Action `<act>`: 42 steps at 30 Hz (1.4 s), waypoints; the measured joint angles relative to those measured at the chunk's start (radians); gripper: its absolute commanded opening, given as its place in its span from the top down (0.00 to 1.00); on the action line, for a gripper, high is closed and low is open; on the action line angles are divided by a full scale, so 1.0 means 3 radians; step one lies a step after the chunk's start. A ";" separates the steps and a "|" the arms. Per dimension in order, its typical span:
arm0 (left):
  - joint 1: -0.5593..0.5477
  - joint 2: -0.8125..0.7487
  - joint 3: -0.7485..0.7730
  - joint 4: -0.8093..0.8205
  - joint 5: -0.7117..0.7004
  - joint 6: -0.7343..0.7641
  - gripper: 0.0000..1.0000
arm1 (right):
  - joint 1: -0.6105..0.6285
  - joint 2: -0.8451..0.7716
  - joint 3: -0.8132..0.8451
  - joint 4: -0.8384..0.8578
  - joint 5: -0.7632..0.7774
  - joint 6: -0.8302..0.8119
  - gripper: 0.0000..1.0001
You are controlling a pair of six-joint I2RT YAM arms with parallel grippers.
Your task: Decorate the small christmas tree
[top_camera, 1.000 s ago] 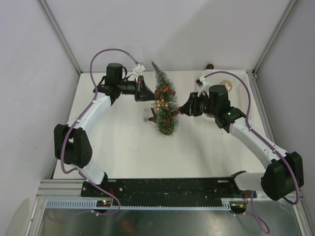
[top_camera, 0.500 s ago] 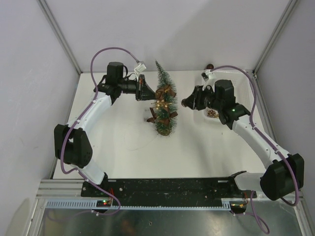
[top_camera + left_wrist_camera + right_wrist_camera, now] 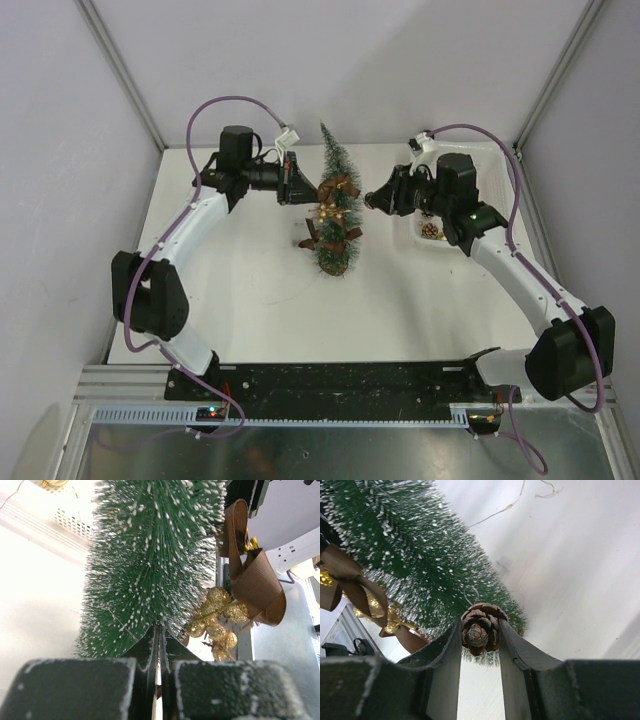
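Left wrist view: small christmas tree (image 3: 150, 565) body, tip cut off; basket (image 3: 416, 240) partly behind the tree.

White table (image 3: 250, 300) carries small christmas tree (image 3: 337, 225) and basket (image 3: 418, 240).

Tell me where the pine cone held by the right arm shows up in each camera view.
Top external: pine cone right of centre, just right of the small christmas tree.
Left wrist: not in it.
Right wrist: low centre, gripped between the fingers.
Shared landmark: that tree, in all three views.
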 measured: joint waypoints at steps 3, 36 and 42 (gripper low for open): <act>-0.0011 0.0024 0.0000 0.0000 0.0000 0.0000 1.00 | 0.0000 0.0006 0.0036 -0.0008 -0.0008 -0.0011 0.89; -0.0062 0.0043 0.0038 0.0000 0.0010 0.0003 1.00 | 0.0141 0.0019 0.0304 -0.0266 0.0320 -0.0262 0.90; -0.0064 0.0043 0.0038 0.0000 0.0011 0.0003 1.00 | 0.0155 0.0018 0.0329 -0.0277 0.0322 -0.0290 0.90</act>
